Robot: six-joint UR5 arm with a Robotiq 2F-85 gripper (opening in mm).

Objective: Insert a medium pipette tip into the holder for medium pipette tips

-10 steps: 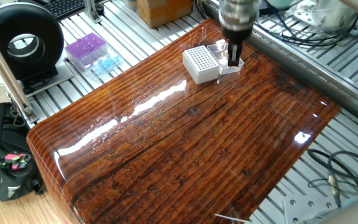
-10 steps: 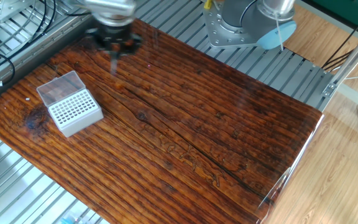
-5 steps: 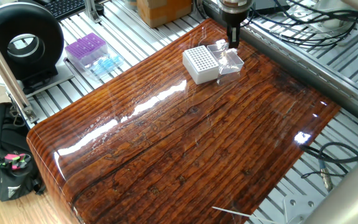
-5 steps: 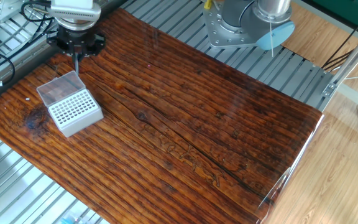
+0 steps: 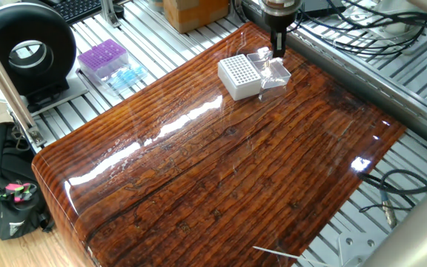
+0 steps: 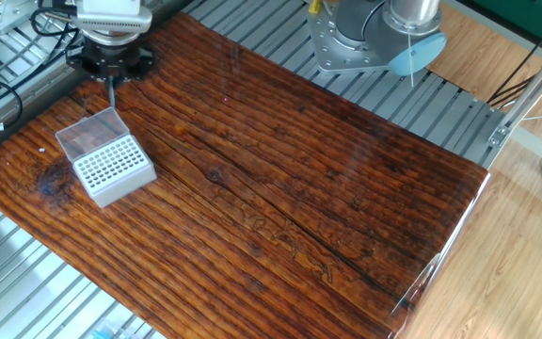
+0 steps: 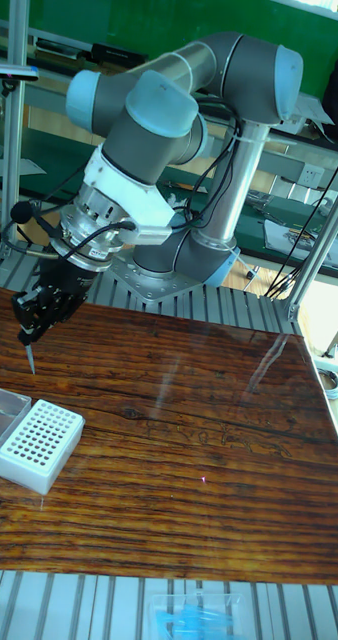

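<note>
1. Since a second ago the claw (image 6: 111, 83) has travelled from over the bare counter toward the holder's lid side; in the last half second it barely shifted.
2. Medium pipette tip (image 7: 30, 361): hangs point-down from the claw, which is pinched narrow on its upper end, above the counter (image 6: 280, 179) and not yet over the hole grid.
3. Holder for medium pipette tips (image 6: 113, 169): white block, clear lid (image 6: 88, 134) folded open beside it. No tip shows in the grid.
4. Progress, as I judge it: pickup and carry done; aligning over a hole, lowering and releasing remain.
5. The open lid lies between tip and grid; has raised walls but looks passable.
6. Off the counter: purple tip box (image 5: 103, 58), heap of light-blue tips (image 5: 127, 76), well clear.
</note>
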